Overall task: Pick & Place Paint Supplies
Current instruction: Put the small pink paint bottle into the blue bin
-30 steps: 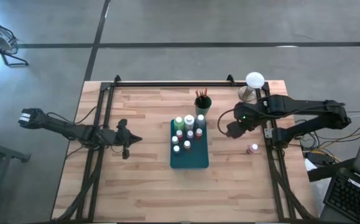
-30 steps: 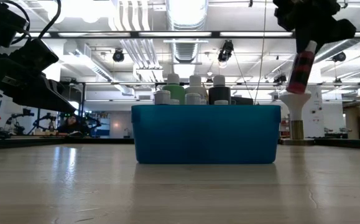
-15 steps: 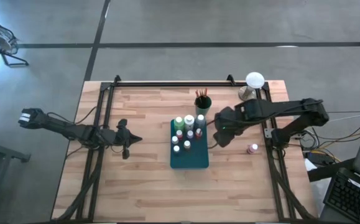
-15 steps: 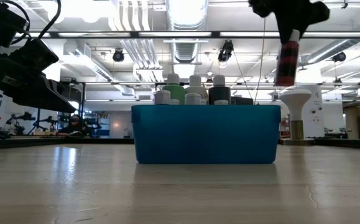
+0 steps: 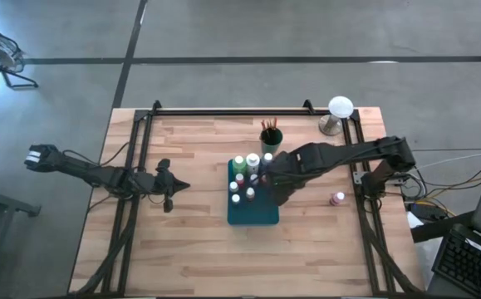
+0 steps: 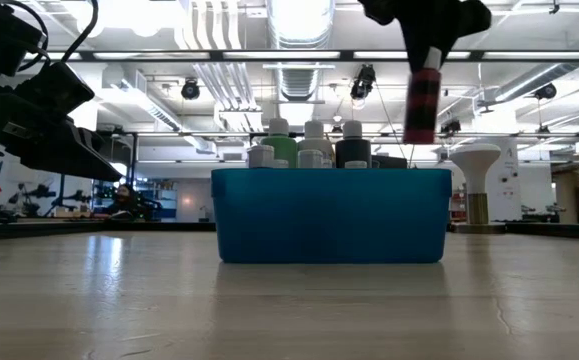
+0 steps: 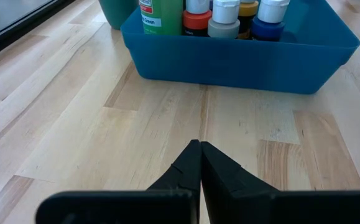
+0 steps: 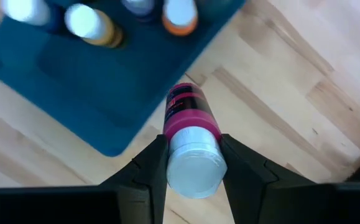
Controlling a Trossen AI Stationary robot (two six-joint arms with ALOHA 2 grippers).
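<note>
Right gripper (image 8: 193, 163) clamped on the white cap end of a red paint bottle (image 8: 189, 121), carried upright and clear of the table, hanging just above the right edge of the blue tray (image 6: 331, 214), body pointing down toward the wood beside the tray's corner. Already standing in the tray: the light-green bottle (image 7: 160, 14) and a cluster of white-capped bottles (image 5: 248, 178), packed toward its far end, near end bare. One more small bottle (image 5: 337, 198) left out on the table, well apart on the right. Brushes (image 5: 269, 125) upright in a dark cup (image 5: 271, 139) behind the tray. Left gripper (image 7: 199, 163) fingers pressed together on nothing, parked low over the boards left of the tray.

Probably light, rigid plastic, smooth and somewhat slippery; top-heavy grip at the cap likely to let it swing, so best lowered straight. Cap or neck looks the sensible hold in so tight a cluster
</note>
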